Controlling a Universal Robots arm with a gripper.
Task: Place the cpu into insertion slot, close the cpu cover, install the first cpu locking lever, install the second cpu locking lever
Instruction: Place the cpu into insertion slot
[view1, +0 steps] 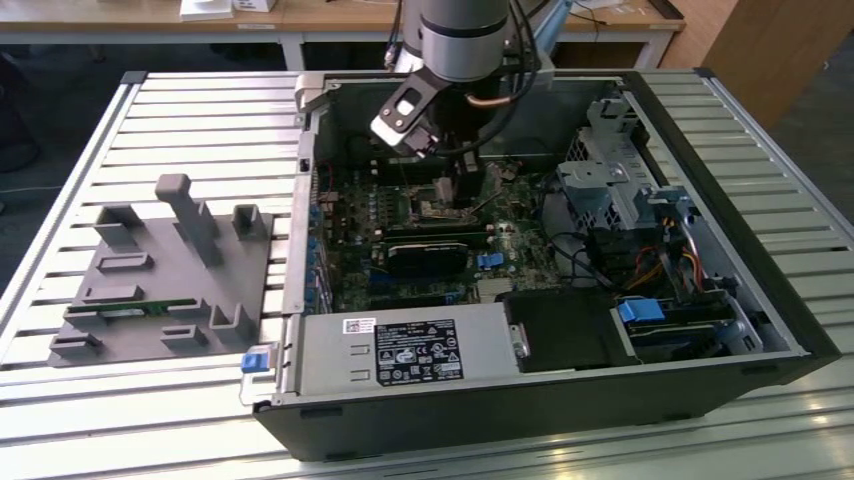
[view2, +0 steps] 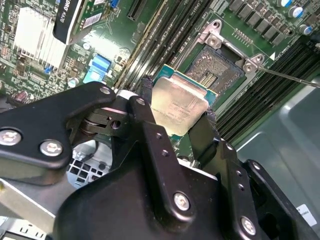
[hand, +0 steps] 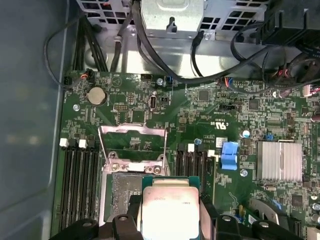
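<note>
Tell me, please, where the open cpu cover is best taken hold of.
Probably the free bar of the cpu cover, farthest from the insertion slot, from above: the thin frame is swung open, hinged at the slot's rim. The hand holds the cpu.

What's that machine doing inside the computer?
A robot arm is reaching into an open computer case. Its gripper is shut on the cpu, a small silver chip, and holds it close above the insertion slot on the green board. The slot is bare, so the chip is not yet seated. The cpu cover stands flipped open beside the slot.
</note>
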